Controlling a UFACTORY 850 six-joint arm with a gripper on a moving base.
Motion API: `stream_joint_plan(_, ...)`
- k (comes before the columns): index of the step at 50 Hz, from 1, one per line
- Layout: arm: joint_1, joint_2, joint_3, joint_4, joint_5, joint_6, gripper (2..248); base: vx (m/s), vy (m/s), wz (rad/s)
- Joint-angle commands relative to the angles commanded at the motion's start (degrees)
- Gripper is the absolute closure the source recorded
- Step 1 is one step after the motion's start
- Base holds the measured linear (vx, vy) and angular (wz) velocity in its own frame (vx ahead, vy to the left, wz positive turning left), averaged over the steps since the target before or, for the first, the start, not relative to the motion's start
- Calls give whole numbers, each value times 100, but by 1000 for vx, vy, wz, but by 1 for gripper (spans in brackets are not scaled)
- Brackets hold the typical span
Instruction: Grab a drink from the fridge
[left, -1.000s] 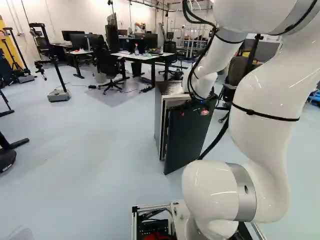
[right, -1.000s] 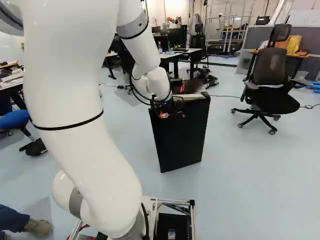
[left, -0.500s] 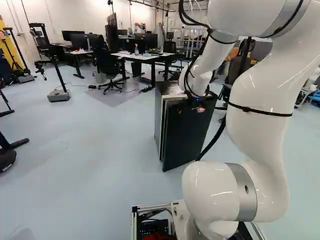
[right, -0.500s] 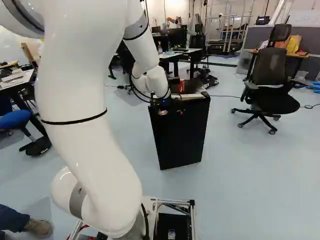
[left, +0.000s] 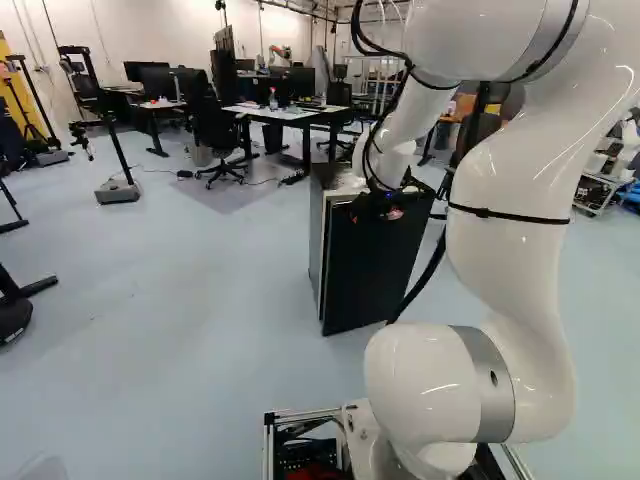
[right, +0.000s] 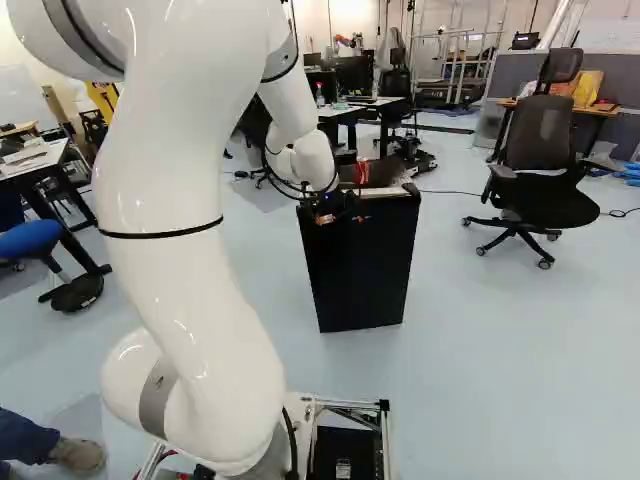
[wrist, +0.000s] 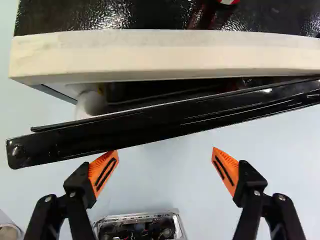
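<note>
Fridge interior (wrist: 140, 90) mostly hidden behind its slightly open door (wrist: 165, 124)

glossy black fridge door (wrist: 165, 123), bumpy, shiny fridge top (wrist: 115, 15), smooth cream fridge rim (wrist: 150, 56), glossy white arm (left: 510, 280)

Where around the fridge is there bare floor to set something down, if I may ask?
Bare floor lies between the fridge and the office chair, and between the fridge and the tall stand. The desk beyond crowds the far side, and the door leaves only a narrow gap.
</note>
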Motion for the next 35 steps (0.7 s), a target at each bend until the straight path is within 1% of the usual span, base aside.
stream_joint_plan(14, 62, -168, -215, 0, 0, 0, 3, 0, 0, 0)
stream_joint_plan(35, 63, -173, -222, 0, 33, 0, 3, 0, 0, 0)
